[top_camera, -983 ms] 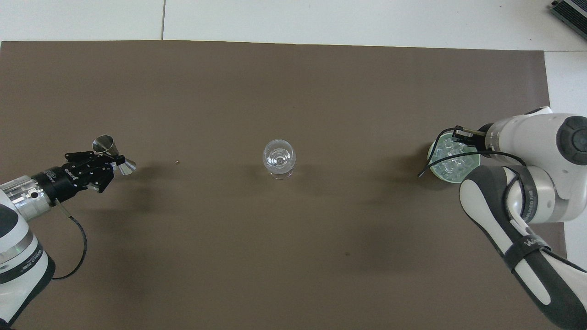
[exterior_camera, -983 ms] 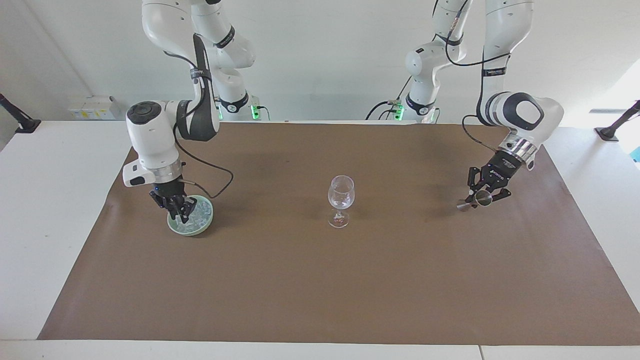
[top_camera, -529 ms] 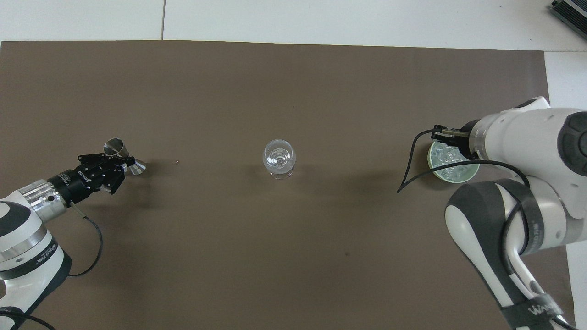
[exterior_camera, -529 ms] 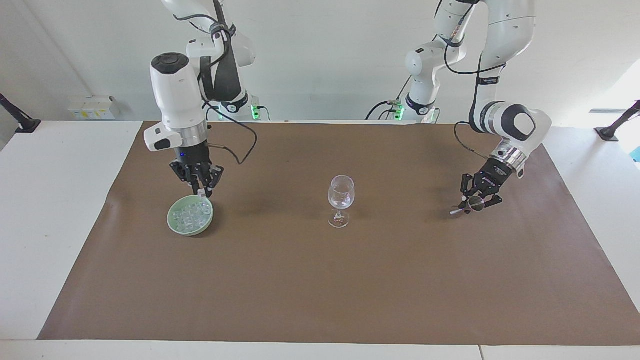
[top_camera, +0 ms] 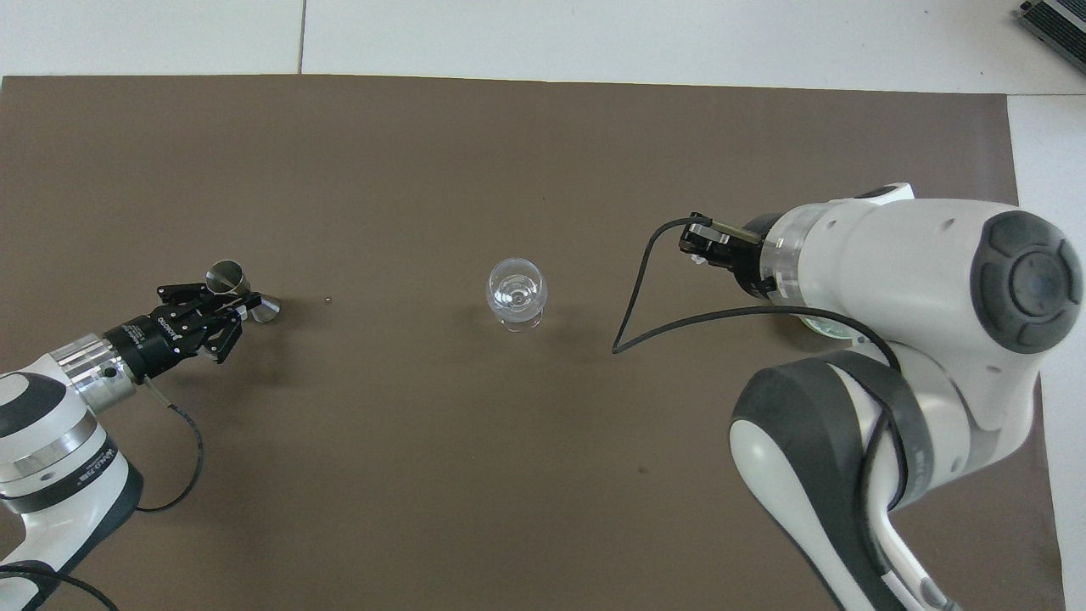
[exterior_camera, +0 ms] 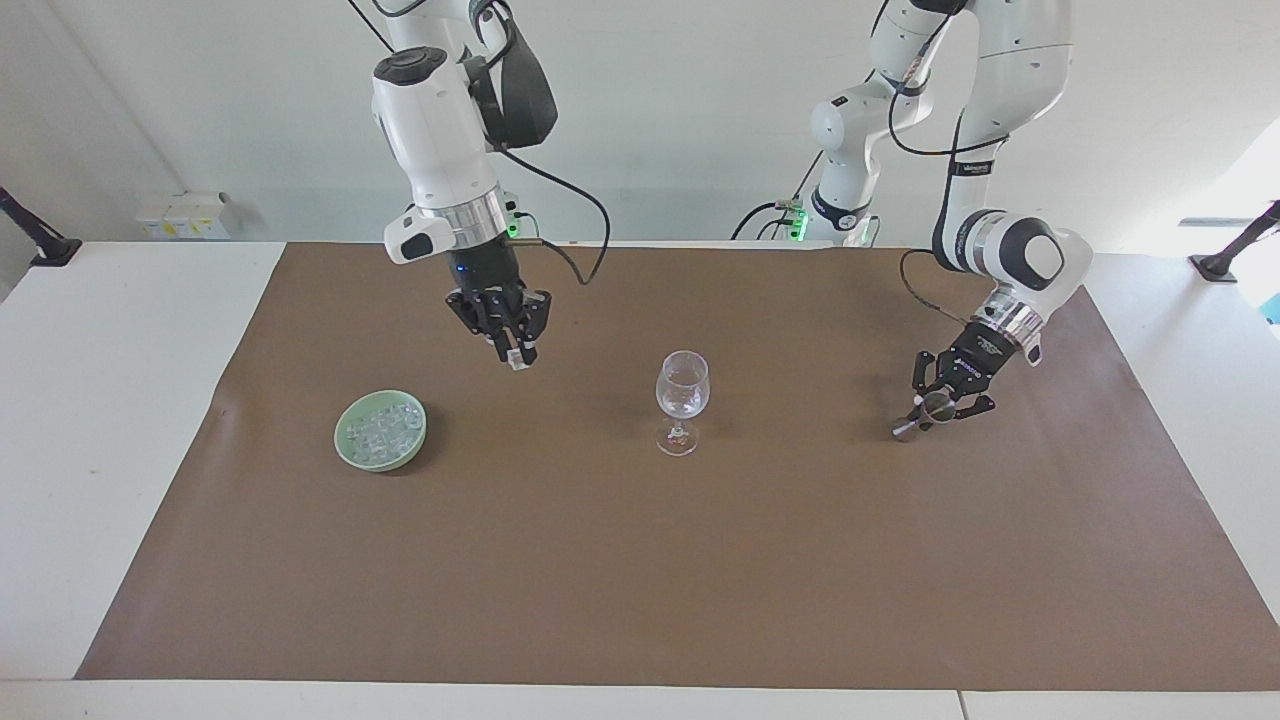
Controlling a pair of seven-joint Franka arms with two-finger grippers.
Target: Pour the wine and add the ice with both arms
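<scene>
Facing view, read across from the right arm's end of the table.

Green bowl [exterior_camera: 380, 430] sits on the brown mat [exterior_camera: 640, 560] toward the right arm's end, filled with ice [exterior_camera: 383, 426] (many clear cubes heaped together). In the overhead view the bowl is almost wholly covered by the right arm; only a sliver of rim [top_camera: 821, 327] shows.

Right arm [exterior_camera: 440, 120]: raised high, forearm pointing steeply down, wrist slightly canted toward the table's centre. Right gripper [exterior_camera: 518, 358] hangs in the air over bare mat, between the bowl and the wine glass, clear of both. Its fingertips are pinched on a single ice cube [exterior_camera: 518, 363] (small, pale, at the very tips).

Wine glass [exterior_camera: 682, 402] stands upright at mid-table, apart from both grippers; seen from above [top_camera: 517, 294] it shows as a clear round rim.

Left arm [exterior_camera: 1000, 150]: elbow up, forearm angled down and inward toward the mat at the left arm's end. Left gripper [exterior_camera: 938, 405] is low over the mat, clamped on the waist of a metal jigger [exterior_camera: 922, 415], which lies tilted nearly on its side. Overhead confirms it: gripper [top_camera: 222, 307], jigger [top_camera: 242, 293], one cone mouth opening away from the robots. Whether the jigger's lower end touches the mat, I cannot tell.
</scene>
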